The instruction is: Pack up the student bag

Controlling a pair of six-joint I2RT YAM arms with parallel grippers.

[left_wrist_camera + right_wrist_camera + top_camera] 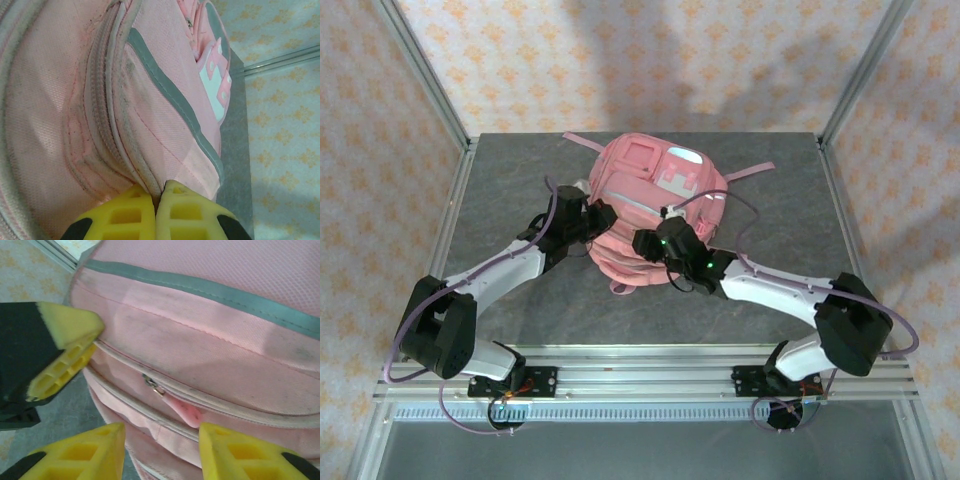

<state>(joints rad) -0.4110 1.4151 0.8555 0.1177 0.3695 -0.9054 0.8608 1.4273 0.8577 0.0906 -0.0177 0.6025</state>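
The bag (pixel 655 190) is lying mid-bench (pixel 520 180), nearer the far edge, with both grippers crowding its near side.
The left gripper (pixel 159 194) is clenching a fold of pink fabric beside the zip seam on the bag's left flank, fingers pressed together. The right gripper (pixel 160 440) is hovering at the near right flank, jaws standing apart and gripping nothing, the pink zip pull (pixel 186 414) sitting in the gap between them.

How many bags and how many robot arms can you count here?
Pink student bag: 1
Robot arms: 2, one ending in the left gripper and one in the right gripper
Total: 3
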